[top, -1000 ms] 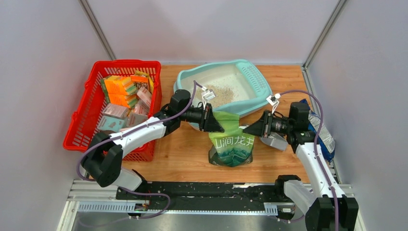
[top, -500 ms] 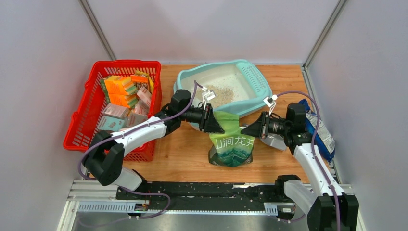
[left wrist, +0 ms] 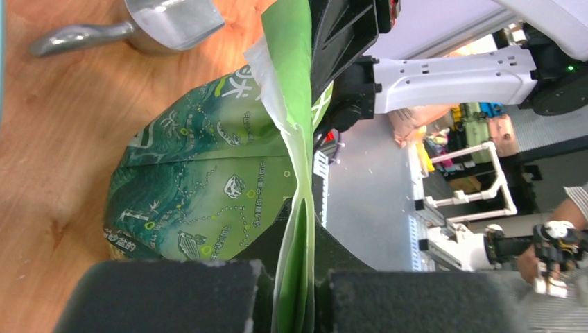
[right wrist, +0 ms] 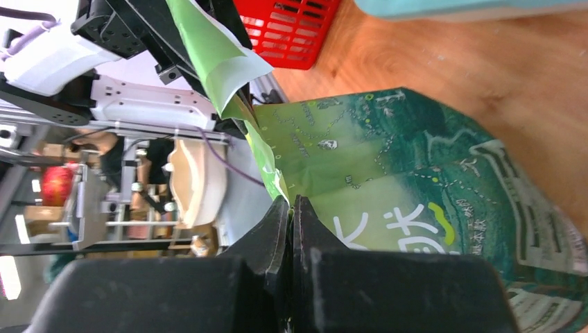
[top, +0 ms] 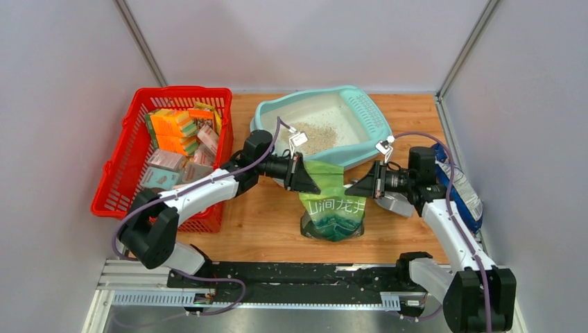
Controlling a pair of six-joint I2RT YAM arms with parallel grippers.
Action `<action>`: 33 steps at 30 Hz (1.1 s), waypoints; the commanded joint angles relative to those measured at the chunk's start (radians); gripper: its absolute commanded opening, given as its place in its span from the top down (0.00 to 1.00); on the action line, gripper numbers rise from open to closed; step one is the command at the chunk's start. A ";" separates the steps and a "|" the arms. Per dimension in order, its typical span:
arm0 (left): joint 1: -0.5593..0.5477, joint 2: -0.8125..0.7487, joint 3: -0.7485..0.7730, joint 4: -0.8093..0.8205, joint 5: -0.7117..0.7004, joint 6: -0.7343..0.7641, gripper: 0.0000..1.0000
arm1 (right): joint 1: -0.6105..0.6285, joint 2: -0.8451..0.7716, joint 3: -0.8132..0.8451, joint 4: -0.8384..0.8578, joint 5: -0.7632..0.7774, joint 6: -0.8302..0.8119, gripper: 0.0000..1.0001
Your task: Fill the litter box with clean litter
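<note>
The light-teal litter box (top: 262,111) lies at the back middle of the table, with a beige pile of clean litter (top: 315,136) near its front wall. In front of it stands a green printed bag (top: 333,211). My left gripper (top: 312,184) is shut on the left side of the bag's top edge, which runs between its pads (left wrist: 295,291). My right gripper (top: 351,189) is shut on the right side of that edge (right wrist: 291,208). The bag's printed face (left wrist: 201,180) fills part of both wrist views (right wrist: 416,201). Whether the bag's mouth is open is hidden.
A red mesh basket (top: 118,173) with packets stands at the left. A grey metal scoop (top: 394,204) lies on the wood under my right wrist, also in the left wrist view as a scoop (left wrist: 149,21). A blue bag (top: 463,198) lies at the right wall.
Both grippers have closed on the bag's top edge. My right gripper has turned a little at the bag; the left arm has barely shifted.
</note>
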 commanded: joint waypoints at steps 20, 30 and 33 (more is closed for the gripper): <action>0.088 0.137 0.131 -0.313 0.342 -0.311 1.00 | -0.155 0.244 0.187 -0.477 -0.240 0.320 1.00; 0.111 0.073 0.350 -0.813 0.164 0.272 0.53 | -0.154 0.263 0.132 -0.448 -0.226 0.332 1.00; 0.109 0.041 0.456 -0.929 0.069 0.455 0.49 | -0.154 0.266 0.133 -0.452 -0.223 0.331 1.00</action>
